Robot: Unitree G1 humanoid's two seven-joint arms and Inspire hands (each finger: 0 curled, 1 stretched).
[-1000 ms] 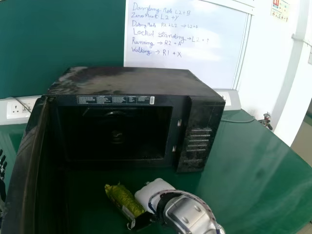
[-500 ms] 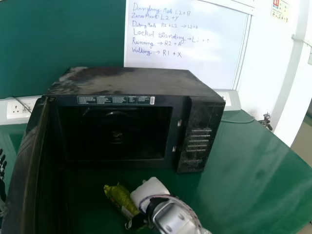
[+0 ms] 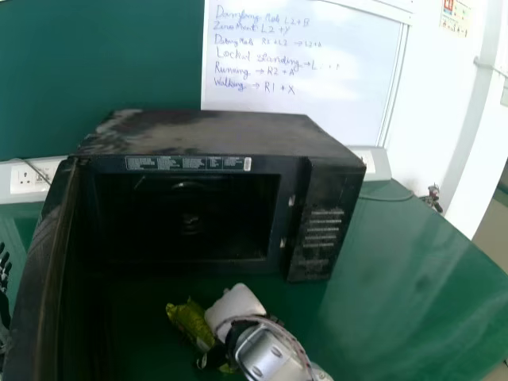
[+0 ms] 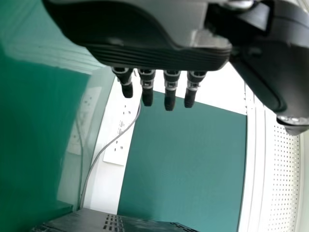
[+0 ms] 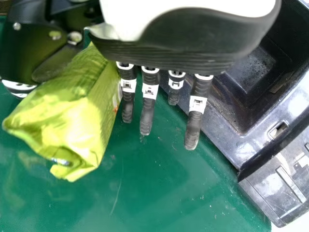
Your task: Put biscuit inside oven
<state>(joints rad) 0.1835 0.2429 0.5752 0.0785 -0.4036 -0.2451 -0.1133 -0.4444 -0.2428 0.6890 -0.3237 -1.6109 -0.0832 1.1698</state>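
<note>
Biscuit pkt (image 3: 187, 319) is seen outside oven (image 3: 222, 131), in front of its cavity, btwn thumb & fingers of R hand (image 3: 236, 305); those fingers are held open, nearly straight. Door (image 3: 46, 262) is swung open at oven's L side. Past it, L of oven, L hand (image 3: 4, 278) is held w/ fingers extended. Whiteboard (image 3: 317, 59) is mounted behind oven.

A whiteboard (image 3: 317, 107) with handwriting adjoins a green panel (image 3: 99, 63), a white wall socket (image 3: 32, 176) below the panel.
</note>
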